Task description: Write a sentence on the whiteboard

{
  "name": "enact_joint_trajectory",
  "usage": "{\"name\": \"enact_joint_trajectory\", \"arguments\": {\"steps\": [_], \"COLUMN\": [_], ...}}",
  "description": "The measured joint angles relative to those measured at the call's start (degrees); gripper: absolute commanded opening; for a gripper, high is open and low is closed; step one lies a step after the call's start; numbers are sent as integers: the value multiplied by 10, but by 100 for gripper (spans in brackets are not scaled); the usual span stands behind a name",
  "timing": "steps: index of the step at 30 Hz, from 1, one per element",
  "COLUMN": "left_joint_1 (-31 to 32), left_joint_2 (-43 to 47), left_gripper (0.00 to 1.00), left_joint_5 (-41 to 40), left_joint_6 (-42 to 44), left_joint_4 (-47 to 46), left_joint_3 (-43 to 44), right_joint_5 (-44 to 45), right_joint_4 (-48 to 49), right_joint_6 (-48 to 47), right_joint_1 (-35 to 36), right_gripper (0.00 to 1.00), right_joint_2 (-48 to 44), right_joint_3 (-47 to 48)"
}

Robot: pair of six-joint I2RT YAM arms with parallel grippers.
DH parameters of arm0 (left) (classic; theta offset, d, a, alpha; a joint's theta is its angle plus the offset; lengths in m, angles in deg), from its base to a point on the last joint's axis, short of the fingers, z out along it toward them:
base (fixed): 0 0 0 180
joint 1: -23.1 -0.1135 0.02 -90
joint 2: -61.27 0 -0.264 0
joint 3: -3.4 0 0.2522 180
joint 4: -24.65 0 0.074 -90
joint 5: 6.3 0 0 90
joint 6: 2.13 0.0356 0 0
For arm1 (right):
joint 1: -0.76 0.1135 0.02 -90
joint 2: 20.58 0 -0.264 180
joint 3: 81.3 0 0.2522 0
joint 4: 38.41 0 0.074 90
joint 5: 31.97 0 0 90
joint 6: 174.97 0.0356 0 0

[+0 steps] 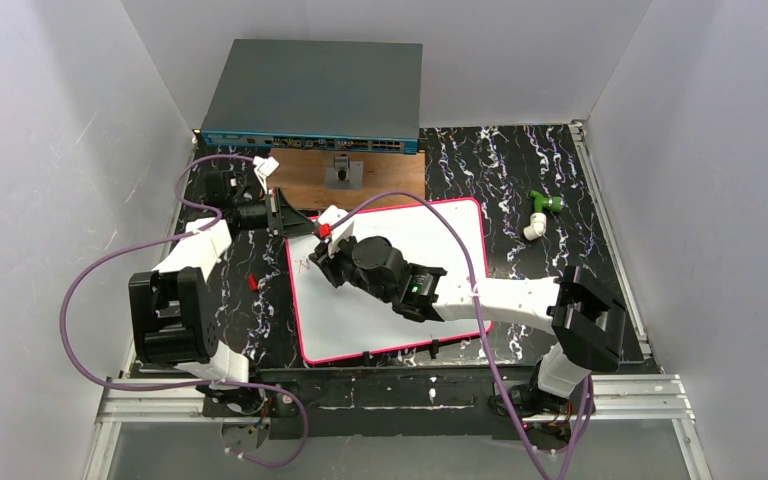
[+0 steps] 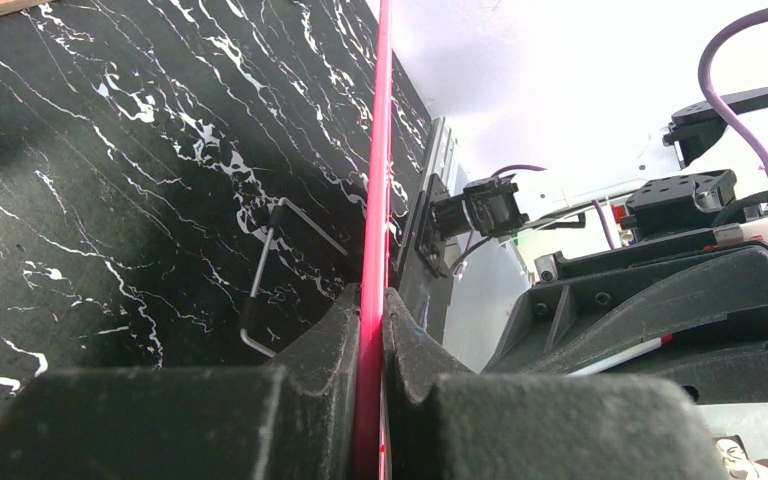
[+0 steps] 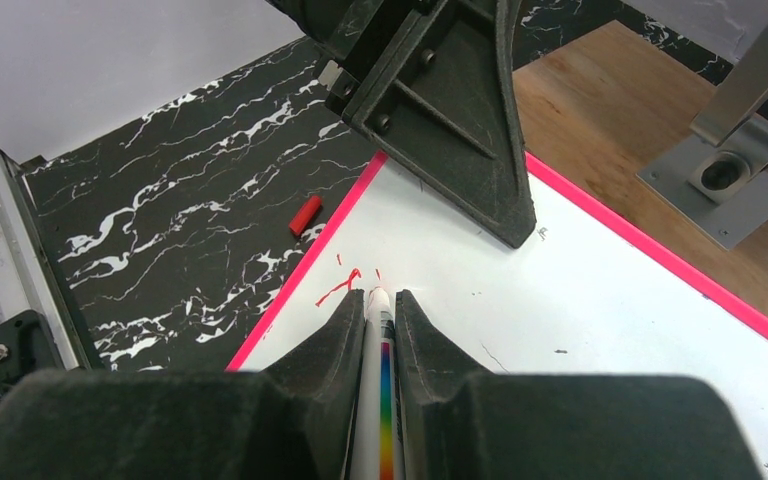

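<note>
The right hand [image 3: 378,300] is pinching a marker [image 3: 386,400] between its two fingers, which are pressed tight against the barrel. The marker is pointing out ahead of the hand with its tip down on the whiteboard [image 3: 580,300]. Just beside the tip, a few short red strokes [image 3: 338,288] are showing. They are the bare start of the sentence and too few to read.

These strokes are lying close to the pink rim, in the board's far-left corner as seen from above. From there the blank white is stretching away toward the right arm's own side, along the board's long axis. By my judgement the coming line has to run that way, so the marker hand will be drawing back toward its own base as it writes.

The left hand [image 2: 371,298] is pressed together on the board's pink rim at that same corner, gripping the thin edge to steady it. It is the nearer of the two to the corner, and one of its dark fingers is hanging just beyond the marker tip, so room there is tight.

The whiteboard is propped at a slant on the black marbled surface [image 3: 180,230]. A red cap [image 3: 306,215] is lying on the surface just outside the rim. A wooden board [image 3: 610,110] is lying beyond the far edge.
</note>
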Motion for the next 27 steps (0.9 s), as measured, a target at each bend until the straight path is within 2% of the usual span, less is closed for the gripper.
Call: {"name": "enact_joint_trajectory", "arguments": {"steps": [27], "left_joint_1": [0], "left_joint_2": [1], "left_gripper": [0], "left_joint_5": [-1], "left_joint_6": [9], "left_joint_4": [11], "left_joint_3": [1], "right_joint_5": [9], "right_joint_4": [-4], "right_joint_6": [33], "right_joint_1": [0], "right_gripper": [1], "right_joint_2": [-34], "right_joint_3": [-44]}}
